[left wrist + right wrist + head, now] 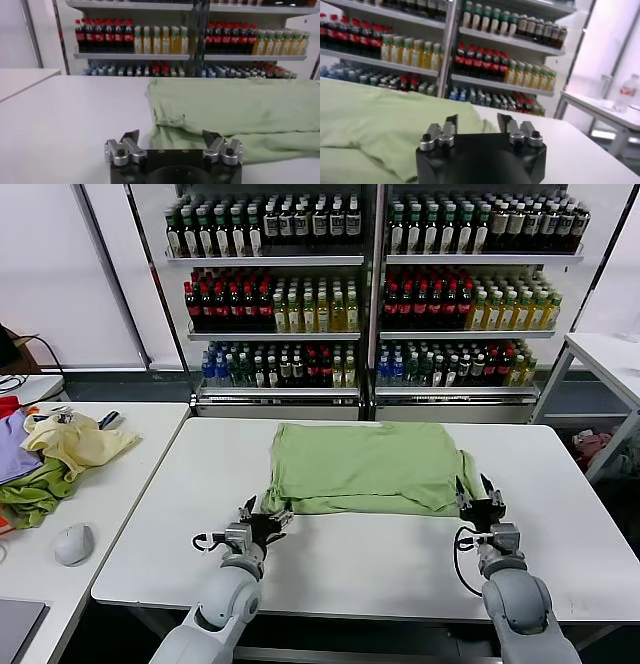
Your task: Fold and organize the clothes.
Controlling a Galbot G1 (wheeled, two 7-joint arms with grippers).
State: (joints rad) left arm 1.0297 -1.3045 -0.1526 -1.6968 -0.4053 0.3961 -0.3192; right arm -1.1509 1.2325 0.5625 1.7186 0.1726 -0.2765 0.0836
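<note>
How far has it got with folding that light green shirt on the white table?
Partly done: the light green cotton T-shirt lies folded over itself into a wide rectangle on the white table. Nothing is in hand; the left gripper and right gripper sit open at its near corners. Left: more folds to make it compact.

Bright, even light falls from overhead, so the white rectangular table [350, 564] looks almost washed out and the folded light green cotton T-shirt [365, 467] throws only a thin soft shadow along its near edge. The tall metal shelves of coloured bottles [370, 284] stay crisp from the head view. In both wrist views those bottles [485, 60] blur, while the black gripper bodies up close are dark.
</note>
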